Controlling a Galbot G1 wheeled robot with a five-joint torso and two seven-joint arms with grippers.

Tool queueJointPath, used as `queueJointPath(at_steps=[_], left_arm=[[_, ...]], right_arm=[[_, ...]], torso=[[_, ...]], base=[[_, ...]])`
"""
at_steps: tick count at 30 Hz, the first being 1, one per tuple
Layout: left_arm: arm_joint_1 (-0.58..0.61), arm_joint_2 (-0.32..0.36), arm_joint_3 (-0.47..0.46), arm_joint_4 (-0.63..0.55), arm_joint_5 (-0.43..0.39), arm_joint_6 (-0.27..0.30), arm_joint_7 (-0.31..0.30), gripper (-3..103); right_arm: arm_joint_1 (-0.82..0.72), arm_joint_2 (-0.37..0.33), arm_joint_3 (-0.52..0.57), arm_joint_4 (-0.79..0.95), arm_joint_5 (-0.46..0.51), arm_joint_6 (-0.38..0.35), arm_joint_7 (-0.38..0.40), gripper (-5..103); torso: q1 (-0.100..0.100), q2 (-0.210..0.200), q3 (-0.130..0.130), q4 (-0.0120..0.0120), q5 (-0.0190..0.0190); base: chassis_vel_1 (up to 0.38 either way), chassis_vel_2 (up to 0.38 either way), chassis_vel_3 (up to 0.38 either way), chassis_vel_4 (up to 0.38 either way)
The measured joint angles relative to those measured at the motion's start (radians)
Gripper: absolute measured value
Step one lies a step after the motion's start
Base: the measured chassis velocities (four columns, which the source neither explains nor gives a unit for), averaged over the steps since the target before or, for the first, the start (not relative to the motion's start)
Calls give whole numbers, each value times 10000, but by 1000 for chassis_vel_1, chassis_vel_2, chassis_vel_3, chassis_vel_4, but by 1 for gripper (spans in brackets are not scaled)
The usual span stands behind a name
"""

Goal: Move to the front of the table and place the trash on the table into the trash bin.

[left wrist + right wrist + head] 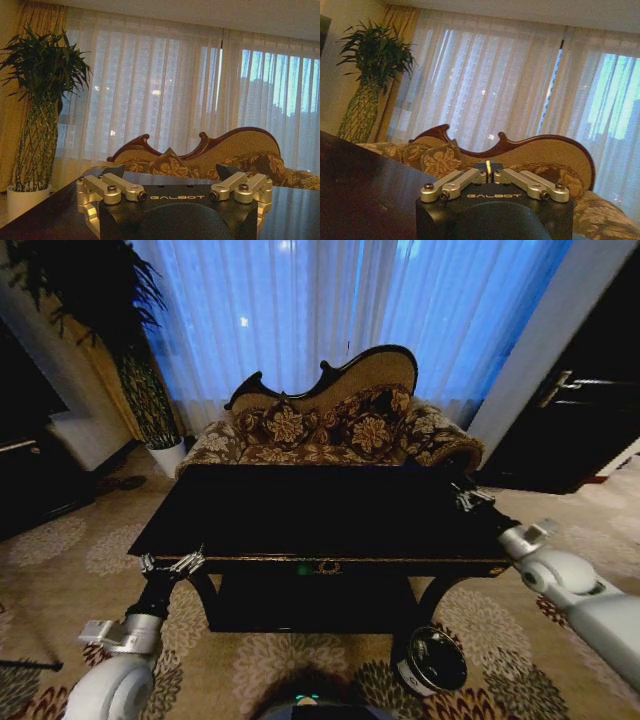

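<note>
Trash is not discernible on the tabletop (300, 510), whose glossy black surface reads as bare and dark from the head view; the trash bin (432, 660) stands on the carpet just beside the table's front right leg. Head view: the left tool (172, 564) sits at the front left corner of the gold-trimmed edge, the right tool (470, 498) over the right end near the sofa (330, 420). Left wrist view: the left tool (172, 172) has its fingers spread wide with nothing between them, low over the tabletop (45, 220). Right wrist view: the right tool (490, 170) has its fingers drawn together, seemingly pinching a thin pale sliver too small to identify. Judgement: carry whatever is held out over the bin's mouth before releasing, keeping the arm clear of the table edge.
</note>
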Motion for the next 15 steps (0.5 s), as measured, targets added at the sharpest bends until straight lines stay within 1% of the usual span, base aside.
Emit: queueJointPath(at_steps=[1, 3, 5, 8, 9, 11, 12, 15], left_arm=[[0, 17, 1, -29, 4, 0, -5, 100], [17, 47, -1, -53, 6, 3, -7, 100], [27, 58, -4, -72, 7, 4, -12, 100], [81, 78, -4, -139, 46, 12, -23, 100], [81, 78, -4, -139, 46, 12, -23, 100], [124, 74, 11, -181, 136, 6, -27, 100], [124, 74, 11, -181, 136, 6, -27, 100], [221, 42, 48, -260, 205, 0, -31, 100]], right_arm=[[-306, 175, 409, 49, -46, 106, -31, 2], [-782, 512, 1031, 109, -171, 291, -52, 2], [-951, 640, 1220, 143, -175, 328, -89, 2], [-1748, 1282, 2048, 224, -300, 571, -331, 2], [-1748, 1282, 2048, 224, -300, 571, -331, 2], [-2152, 1750, 2553, 195, -382, 731, -597, 2], [-2152, 1750, 2553, 195, -382, 731, -597, 2], [-2497, 2179, 2971, -37, -312, 908, -697, 2]], torso=[[0, 0, 0, -1, 4], [0, 1, -1, 0, -2], [0, 0, 0, 0, -1], [0, 1, -1, 1, -1], [0, 1, -1, 1, -1], [1, 1, 0, -1, 1], [1, 1, 0, -1, 1], [0, 0, 0, 0, 1]], base=[[0, 0, 0, 0], [0, 0, 0, 0], [0, 0, 0, 0], [0, 0, 0, 0], [0, 0, 0, 0], [0, 0, 0, 0], [0, 0, 0, 0], [0, 0, 0, 0]])
